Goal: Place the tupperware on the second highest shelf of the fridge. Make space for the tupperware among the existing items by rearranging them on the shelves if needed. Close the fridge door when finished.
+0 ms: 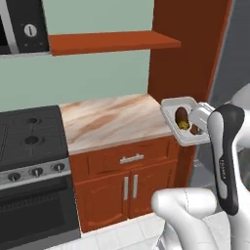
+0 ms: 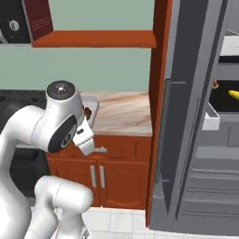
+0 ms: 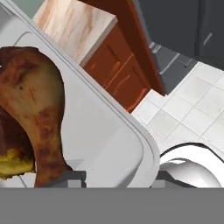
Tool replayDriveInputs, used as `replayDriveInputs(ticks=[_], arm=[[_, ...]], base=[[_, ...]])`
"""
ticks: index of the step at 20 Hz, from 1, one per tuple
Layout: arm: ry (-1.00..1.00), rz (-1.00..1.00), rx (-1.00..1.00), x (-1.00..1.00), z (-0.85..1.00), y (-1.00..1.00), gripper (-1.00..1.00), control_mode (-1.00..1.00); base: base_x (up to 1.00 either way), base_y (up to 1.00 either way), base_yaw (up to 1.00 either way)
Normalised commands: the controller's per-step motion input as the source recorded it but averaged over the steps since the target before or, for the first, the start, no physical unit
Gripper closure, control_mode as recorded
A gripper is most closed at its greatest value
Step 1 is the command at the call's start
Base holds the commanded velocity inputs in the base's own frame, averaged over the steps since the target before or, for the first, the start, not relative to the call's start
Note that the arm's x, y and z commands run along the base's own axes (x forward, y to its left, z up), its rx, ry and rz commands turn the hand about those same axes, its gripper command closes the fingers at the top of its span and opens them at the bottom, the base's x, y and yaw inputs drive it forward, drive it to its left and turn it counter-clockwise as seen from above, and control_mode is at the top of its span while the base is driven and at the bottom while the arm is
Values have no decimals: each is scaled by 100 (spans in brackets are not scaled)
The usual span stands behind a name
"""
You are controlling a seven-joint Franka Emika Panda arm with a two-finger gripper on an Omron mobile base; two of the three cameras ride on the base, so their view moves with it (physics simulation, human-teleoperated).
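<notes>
Roasted brown chicken pieces [image 3: 35, 113] fill the left of the hand view, inside the pale grey rectangular tupperware [image 3: 113, 135], whose rim runs between the two dark fingertips [image 3: 72, 177] at bottom centre. They clamp its wall, holding it mid-right in the left base view, beyond the marbled countertop [image 1: 110, 122].

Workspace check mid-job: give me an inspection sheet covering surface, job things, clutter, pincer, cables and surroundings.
Surface: marble-look counter, bare where visible.
Job's things: white tupperware holding browned chicken, lifted past the counter's right edge; fridge open, door swung out, a yellow item on a shelf inside.
Clutter: nothing seen.
Pincer: pincer straddles the tupperware rim, one fingertip inside, one outside; looks closed on it.
Cables: nothing seen.
Surroundings: stove left of the counter, red-brown cabinets below, wooden shelf above, tiled floor.
</notes>
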Motion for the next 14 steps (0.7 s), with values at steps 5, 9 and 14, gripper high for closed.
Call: replayDriveInputs(ticks=[5, 9, 14], arm=[[0, 0, 0, 0, 0, 0, 100, 100], [0, 0, 0, 0, 0, 0, 100, 100], [0, 0, 0, 0, 0, 0, 100, 100]], base=[[-53, 12, -83], [-30, 3, -83], [-4, -19, -73]])
